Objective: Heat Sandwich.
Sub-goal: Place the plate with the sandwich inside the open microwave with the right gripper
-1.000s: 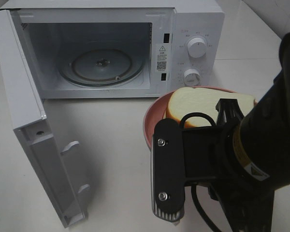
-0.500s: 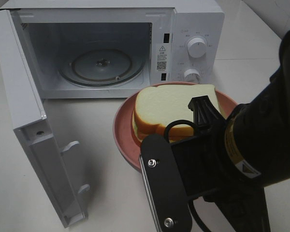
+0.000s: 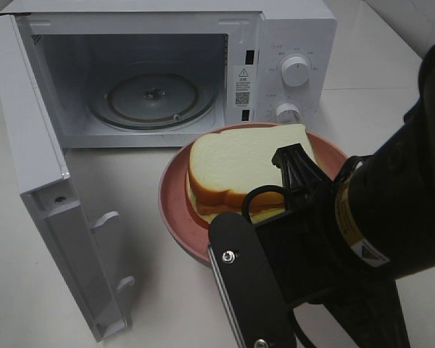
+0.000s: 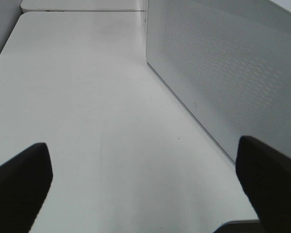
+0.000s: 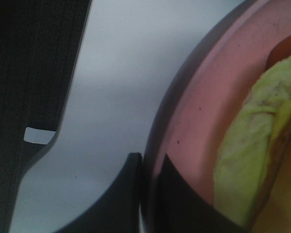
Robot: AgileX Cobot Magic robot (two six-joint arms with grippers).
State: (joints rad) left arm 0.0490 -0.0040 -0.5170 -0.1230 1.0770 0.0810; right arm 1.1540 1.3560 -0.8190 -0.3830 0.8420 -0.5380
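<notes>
Since a second ago the plate (image 3: 175, 217) with the sandwich (image 3: 235, 163) has travelled from before the microwave (image 3: 290, 29) dials to just before the right part of its open cavity. Sandwich sits square on the plate, no slip.

My right claw (image 5: 149, 194) is pinched on the plate rim, a finger on either side. My left claw (image 4: 145, 182) is spread wide and empty, beside the outer face of the microwave's open door.

Judgement: keep the plate level, clear the cavity sill, stay off the open door (image 3: 36, 145), and centre the plate on the turntable (image 3: 152, 98).
</notes>
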